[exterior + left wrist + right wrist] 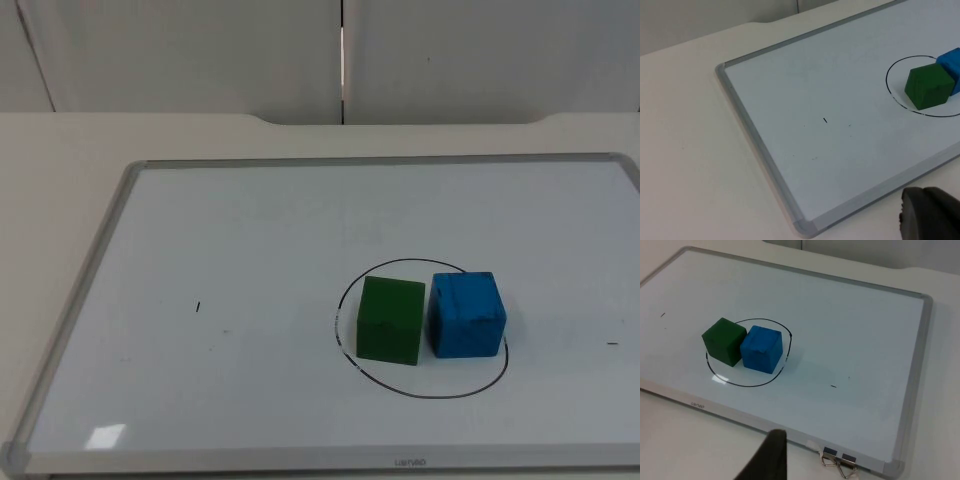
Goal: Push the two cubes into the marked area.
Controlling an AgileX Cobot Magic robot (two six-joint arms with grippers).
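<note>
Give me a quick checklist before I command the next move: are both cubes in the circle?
1. Green cube inside the drawn circle: ok.
2. Blue cube inside the circle: ok, though its right edge sits at the line.
3. Cubes side by side: ok; contact cannot tell.
4. Both cubes upright on the whiteboard: ok.
5. Left and right gripper fingers open or shut: left shut, right cannot tell.

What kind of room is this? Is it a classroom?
Probably a robot test lab, not a classroom. A whiteboard lies flat on a plain white table by a grey partition wall, and a green cube and blue cube sit inside a drawn circle.
</note>
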